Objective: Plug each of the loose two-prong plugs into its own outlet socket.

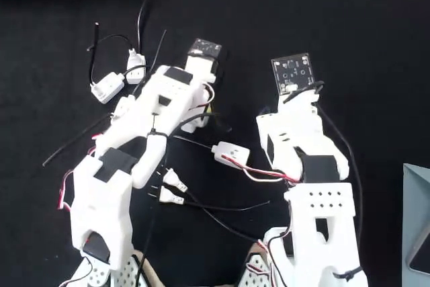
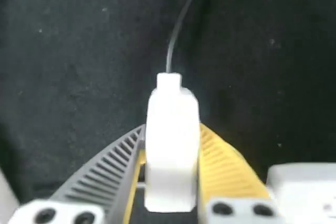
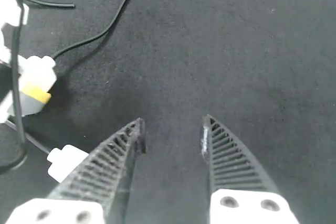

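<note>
Black cloth covers the tabletop point(image 1: 376, 45). Far left, toward the back, an outlet socket point(image 1: 107, 89) and a second outlet socket point(image 1: 136, 65) lie near each other, both white, with thin black cords trailing off. The left arm point(image 1: 134, 126) stretches diagonally just beside them. The left gripper point(image 2: 172, 127) is clamped on a white corded piece point(image 2: 170, 145), with a grey finger on one side and a yellow finger on the other. Cannot tell whether this piece is a plug or a socket. In the centre, nearer the arm bases, two-prong plug point(image 1: 173, 179) and a second two-prong plug point(image 1: 169, 197) lie loose side by side, unplugged and well apart from the sockets. On the right, the right arm point(image 1: 302, 139). The right gripper point(image 3: 173, 124) has its fingers spread with nothing between them, over bare cloth. At the far right edge sits a grey-blue object point(image 1: 416, 220).
</note>
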`<state>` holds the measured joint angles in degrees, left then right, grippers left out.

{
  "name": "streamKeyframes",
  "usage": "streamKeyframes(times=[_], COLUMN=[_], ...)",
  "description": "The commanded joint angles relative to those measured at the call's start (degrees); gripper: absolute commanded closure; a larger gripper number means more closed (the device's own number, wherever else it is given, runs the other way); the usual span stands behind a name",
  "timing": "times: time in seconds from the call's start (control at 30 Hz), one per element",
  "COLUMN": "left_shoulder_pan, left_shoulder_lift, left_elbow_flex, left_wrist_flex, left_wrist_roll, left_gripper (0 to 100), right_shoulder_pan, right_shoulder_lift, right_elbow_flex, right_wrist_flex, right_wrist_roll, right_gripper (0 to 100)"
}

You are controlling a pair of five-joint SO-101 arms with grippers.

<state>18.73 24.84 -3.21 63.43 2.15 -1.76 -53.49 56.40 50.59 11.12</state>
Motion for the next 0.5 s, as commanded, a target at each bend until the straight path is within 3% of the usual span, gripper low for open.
streamKeyframes(times=[0.0, 0.17, 0.3, 0.47], left_shoulder_pan=[0.5, 0.5, 0.1, 0.0], left_shoulder_lift=[-8.4, -16.4, -22.9, -32.4], left_elbow_flex=[-5.6, -2.7, 4.0, 21.8], left_wrist_flex=[8.7, 16.2, 20.0, 15.6], left_wrist_roll=[-0.8, -6.4, -6.8, -9.1], left_gripper=[96, 97, 97, 97], right_shoulder_pan=[0.3, 0.3, 0.2, 0.2], right_shoulder_lift=[-1.0, -1.0, -1.0, -1.0], right_elbow_flex=[-2.9, -2.9, -2.8, -2.8], right_wrist_flex=[-1.1, -1.1, -1.0, -0.9], right_wrist_roll=[0.0, 0.1, 0.1, 0.1], right_gripper=[82.2, 82.2, 82.2, 82.2])
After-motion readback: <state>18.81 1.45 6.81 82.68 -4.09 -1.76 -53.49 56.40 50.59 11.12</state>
